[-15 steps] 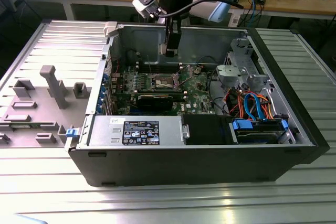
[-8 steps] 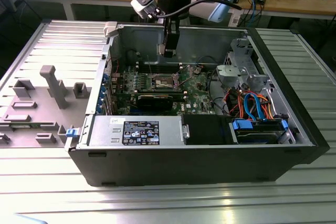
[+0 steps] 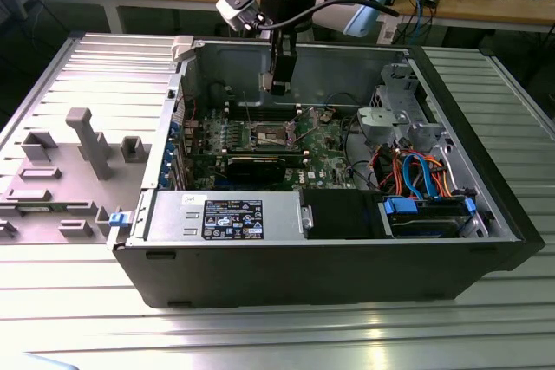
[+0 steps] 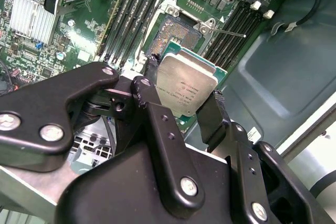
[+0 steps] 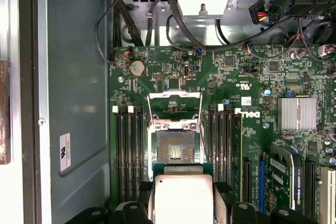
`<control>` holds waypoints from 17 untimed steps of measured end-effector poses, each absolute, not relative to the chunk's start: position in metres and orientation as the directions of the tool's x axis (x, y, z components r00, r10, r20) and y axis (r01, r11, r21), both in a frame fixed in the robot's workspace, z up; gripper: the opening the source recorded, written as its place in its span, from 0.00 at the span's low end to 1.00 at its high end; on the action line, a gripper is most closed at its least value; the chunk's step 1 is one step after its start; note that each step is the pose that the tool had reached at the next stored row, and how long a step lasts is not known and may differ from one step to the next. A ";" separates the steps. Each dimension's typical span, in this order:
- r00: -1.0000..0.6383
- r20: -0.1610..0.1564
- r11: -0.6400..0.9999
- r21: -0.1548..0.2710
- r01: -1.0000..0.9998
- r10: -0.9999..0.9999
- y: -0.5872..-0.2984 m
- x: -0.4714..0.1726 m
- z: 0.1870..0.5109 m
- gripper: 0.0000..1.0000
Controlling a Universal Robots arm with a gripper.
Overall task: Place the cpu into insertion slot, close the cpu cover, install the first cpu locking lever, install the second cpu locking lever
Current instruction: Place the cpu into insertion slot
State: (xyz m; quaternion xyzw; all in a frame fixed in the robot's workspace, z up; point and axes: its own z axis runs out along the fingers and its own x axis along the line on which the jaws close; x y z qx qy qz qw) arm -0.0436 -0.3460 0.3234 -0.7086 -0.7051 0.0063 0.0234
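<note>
Ribbed grey desk (image 3: pixel 78 318) carries the open computer case (image 3: pixel 329 275), and my fingers (image 4: pixel 211 119) hang inside it above the green board (image 5: pixel 252 77). Fingers clamped on two opposite edges of the chip (image 4: pixel 188 85), silver top facing the wrist cameras, held clear of the board. Socket (image 5: pixel 176 149) lies bare on the board, gold contacts showing, with its cover (image 5: pixel 174 109) flipped open at one side.

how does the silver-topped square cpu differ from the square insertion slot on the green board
The silver-topped, green-rimmed square cpu is held between the black fingers, in the air; the dark-framed square insertion slot sits in the green board, empty. The cpu's top is plain metal; the slot shows a contact field. Both are square.
</note>
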 end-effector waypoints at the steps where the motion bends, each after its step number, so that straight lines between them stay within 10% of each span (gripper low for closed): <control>1: 0.005 0.024 -0.004 -0.042 0.999 1.000 -0.346 -0.044 0.323 0.55; 17: 0.004 0.027 -0.004 0.003 1.000 1.000 -0.346 -0.043 0.314 0.55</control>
